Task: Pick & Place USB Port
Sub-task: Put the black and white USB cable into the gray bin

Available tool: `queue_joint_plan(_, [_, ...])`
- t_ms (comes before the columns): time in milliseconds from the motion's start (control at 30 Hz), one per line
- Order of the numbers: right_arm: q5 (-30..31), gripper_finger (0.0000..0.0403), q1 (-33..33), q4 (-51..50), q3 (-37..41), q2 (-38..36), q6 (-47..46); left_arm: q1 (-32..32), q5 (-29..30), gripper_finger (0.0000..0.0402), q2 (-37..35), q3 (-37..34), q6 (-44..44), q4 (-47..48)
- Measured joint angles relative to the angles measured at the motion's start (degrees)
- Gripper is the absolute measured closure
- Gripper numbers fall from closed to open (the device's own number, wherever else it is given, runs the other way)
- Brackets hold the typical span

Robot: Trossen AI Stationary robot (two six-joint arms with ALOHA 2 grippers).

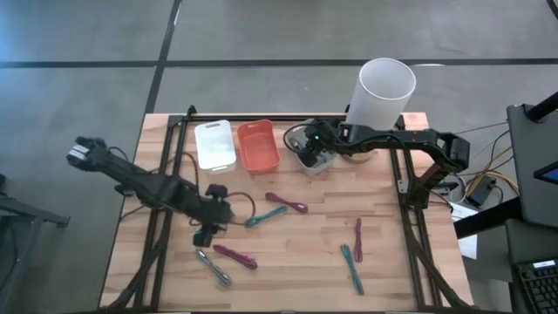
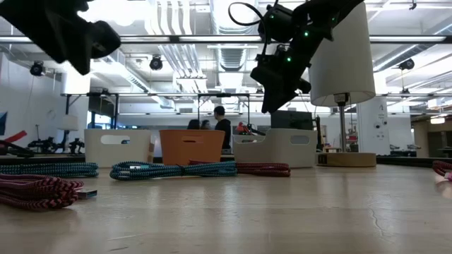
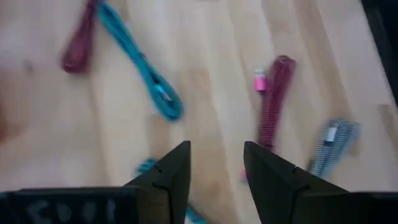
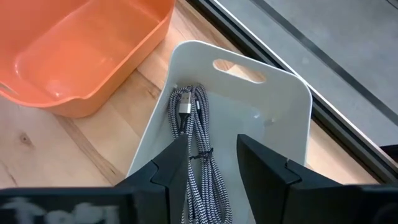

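Observation:
Several braided USB cables lie flat on the wooden table: a teal one (image 1: 266, 215), maroon ones (image 1: 286, 204) (image 1: 235, 255) (image 1: 357, 238), a grey-white one (image 1: 214, 268) and another teal one (image 1: 351, 266). My left gripper (image 1: 207, 231) (image 3: 216, 168) hovers open above the table, with the maroon cable (image 3: 273, 106) and grey-white cable (image 3: 333, 146) ahead of it. My right gripper (image 1: 314, 150) (image 4: 211, 165) is open above a small white bin (image 4: 273, 118), in which a coiled grey-white cable (image 4: 194, 143) lies on the bottom. In the low view this gripper (image 2: 279, 70) hangs well above the bin (image 2: 286, 147).
A white bin (image 1: 215, 144) and an orange bin (image 1: 258, 144) stand side by side at the far side, left of the bin under my right gripper. A tall white cylinder (image 1: 382, 92) stands at the far right corner. People show in the room beyond the table (image 2: 220, 123).

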State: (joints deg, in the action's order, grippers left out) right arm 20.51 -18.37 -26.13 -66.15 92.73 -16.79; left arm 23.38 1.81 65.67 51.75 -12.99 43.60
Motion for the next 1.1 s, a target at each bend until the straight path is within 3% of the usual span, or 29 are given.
queue_joint_plan(267, [0.0,0.0266,0.0,0.0,0.0,0.0,0.1,6.2,-9.3,0.0254,8.3,-0.1,-9.8,-0.2])
queue_joint_plan(433, [0.0,0.0272,0.0,0.0,0.0,0.0,0.2,10.0,-11.6,0.0254,11.6,-0.4,-13.7,-1.1])
queue_joint_plan(800, [0.0,0.0268,0.0,0.1,0.0,0.0,0.3,16.9,-12.2,0.0254,18.1,-0.4,-16.9,-2.4])
queue_joint_plan(1100, [0.0,0.0266,0.0,0.1,0.0,0.0,0.3,19.3,-9.2,0.0255,24.1,-0.4,-16.9,-4.0])
